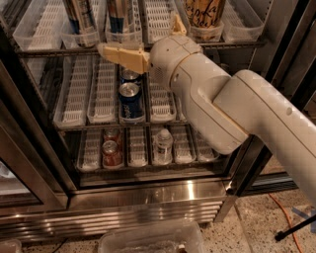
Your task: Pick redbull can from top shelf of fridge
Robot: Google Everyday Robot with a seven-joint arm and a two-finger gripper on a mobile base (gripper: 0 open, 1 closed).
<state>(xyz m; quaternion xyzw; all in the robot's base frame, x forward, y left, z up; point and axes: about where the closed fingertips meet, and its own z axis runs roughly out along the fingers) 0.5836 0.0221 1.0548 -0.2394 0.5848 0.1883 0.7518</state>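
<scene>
One glass-doored, stainless-steel-based fridge [148, 190] is seen, and three dark wire racks are counted in it: the top shelf [49, 51], a middle rack [98, 126] and a lowest rack [143, 169]. Two tall slim silver-and-blue aluminium redbull cans [81, 20] and one wide tan can with black script [205, 15] are counted on the top shelf. Two shorter blue Pepsi cans [131, 99] are counted on the middle rack. Two red cans [112, 154] and one clear plastic bottle [163, 146] are counted on the lowest rack. One tan gripper [123, 56] is held just in front of the top shelf. One clear plastic tub [148, 228] and one orange cable [281, 212] are counted on the floor.
</scene>
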